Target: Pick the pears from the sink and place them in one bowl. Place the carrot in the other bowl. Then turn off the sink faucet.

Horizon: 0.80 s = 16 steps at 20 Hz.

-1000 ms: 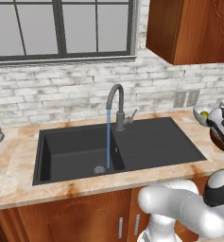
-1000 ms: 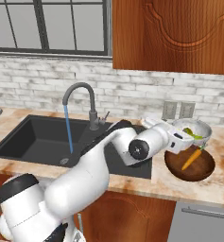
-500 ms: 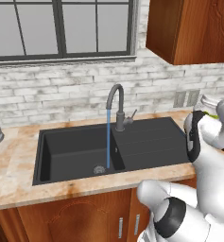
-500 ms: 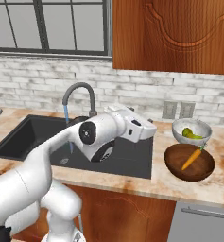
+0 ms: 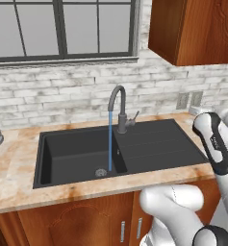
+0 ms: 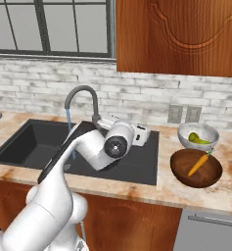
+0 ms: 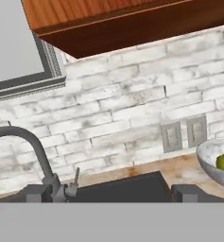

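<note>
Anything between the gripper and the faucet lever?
Nothing visible. In the hand view the open gripper faces the back wall, with the faucet at the left, and its thin side lever stands clear above the black sink. Water still runs.

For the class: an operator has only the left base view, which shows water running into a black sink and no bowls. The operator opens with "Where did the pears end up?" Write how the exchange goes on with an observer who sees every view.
Observer: The pears lie in the grey bowl, on the counter below the wall sockets.
Operator: And the carrot?
Observer: The carrot leans inside the brown bowl, just in front of the grey one.
Operator: Where is the hand aimed?
Observer: The hand is open and faces the back wall, with the faucet and its thin lever ahead of its left fingertip.
</note>
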Motion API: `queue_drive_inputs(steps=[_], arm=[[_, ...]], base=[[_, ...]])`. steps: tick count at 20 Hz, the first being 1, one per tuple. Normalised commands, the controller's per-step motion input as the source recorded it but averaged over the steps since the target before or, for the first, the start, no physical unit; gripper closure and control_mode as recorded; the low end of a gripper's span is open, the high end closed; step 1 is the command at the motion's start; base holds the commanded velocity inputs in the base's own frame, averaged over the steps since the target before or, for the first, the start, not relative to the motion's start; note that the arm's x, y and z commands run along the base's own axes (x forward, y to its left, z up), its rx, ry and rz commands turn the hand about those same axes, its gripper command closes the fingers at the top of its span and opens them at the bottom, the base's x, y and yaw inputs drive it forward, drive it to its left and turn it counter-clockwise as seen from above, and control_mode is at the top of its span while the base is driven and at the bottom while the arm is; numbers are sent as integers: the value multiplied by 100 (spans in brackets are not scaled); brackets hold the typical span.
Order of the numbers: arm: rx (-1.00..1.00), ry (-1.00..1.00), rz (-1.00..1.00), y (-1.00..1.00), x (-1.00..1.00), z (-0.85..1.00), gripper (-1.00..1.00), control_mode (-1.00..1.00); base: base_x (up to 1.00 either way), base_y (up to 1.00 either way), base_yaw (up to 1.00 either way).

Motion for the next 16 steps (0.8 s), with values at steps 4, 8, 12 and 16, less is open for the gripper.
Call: queue_drive_inputs(steps=[4,8,12,16], arm=[[7,8,48,43,48,-3,-100,-100],[0,0,0,7,19,0,-100,-100],[-9,0,7,86,69,-3,-100,-100],[-7,0,14,68,72,-10,-100,-100]], base=[[0,0,0],[0,0,0],[0,0,0],[0,0,0]])
